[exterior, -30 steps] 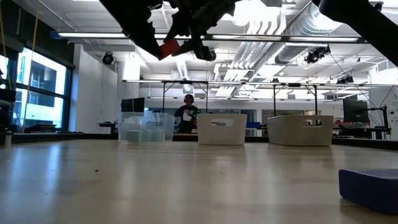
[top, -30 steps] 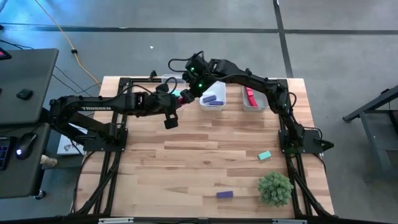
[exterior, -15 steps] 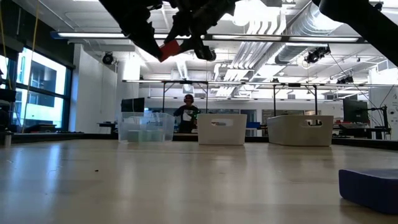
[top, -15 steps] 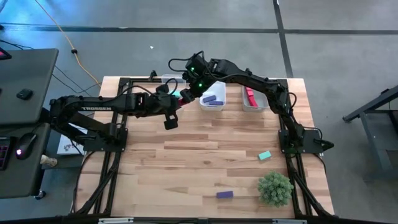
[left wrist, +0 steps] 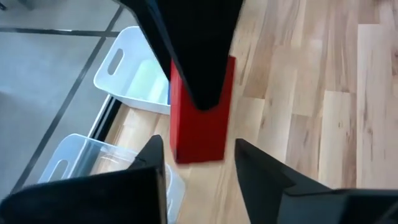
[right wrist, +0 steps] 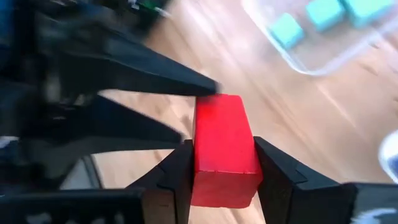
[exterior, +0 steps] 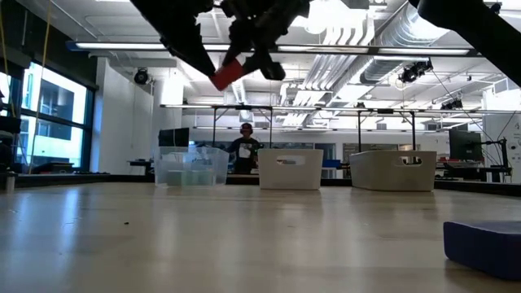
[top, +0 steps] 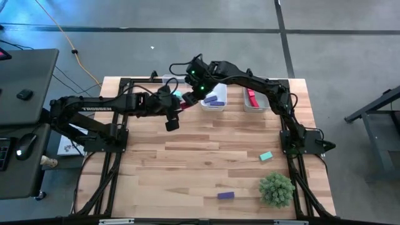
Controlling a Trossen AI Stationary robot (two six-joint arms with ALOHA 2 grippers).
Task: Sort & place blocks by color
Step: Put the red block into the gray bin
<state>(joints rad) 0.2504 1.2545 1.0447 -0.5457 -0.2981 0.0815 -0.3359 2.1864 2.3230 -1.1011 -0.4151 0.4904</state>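
A red block [right wrist: 224,146] hangs high above the far left part of the table, between my two grippers. My right gripper [right wrist: 224,177] is shut on it. My left gripper [left wrist: 199,158] faces it from the table's left and is open. Its two fingers [left wrist: 152,165] stand on either side of the block's other end [left wrist: 199,146] with a gap on each side. In the low view the block [exterior: 230,72] shows tilted, well above the table. Below it stand a clear bin [right wrist: 323,31] with teal blocks and a white bin [top: 214,99] with purple blocks. My right gripper pinches the red block's two long sides [right wrist: 200,171] between its two fingers, near the end that faces the wrist. The fingers come slanting down from the table's right and lie along the block. The block sticks out past the fingertips, tilted and lifted clear.
A second white bin [top: 255,100] with red blocks stands at the far right. A loose teal block [top: 266,156], a loose purple block [top: 225,195] and a fuzzy green plant ball [top: 276,189] lie near the right front. The middle of the table is bare wood.
My left gripper has opened and let go of the red block, which stays in my right gripper. The block has tipped a little and sunk slightly. Both arms have kept their places.
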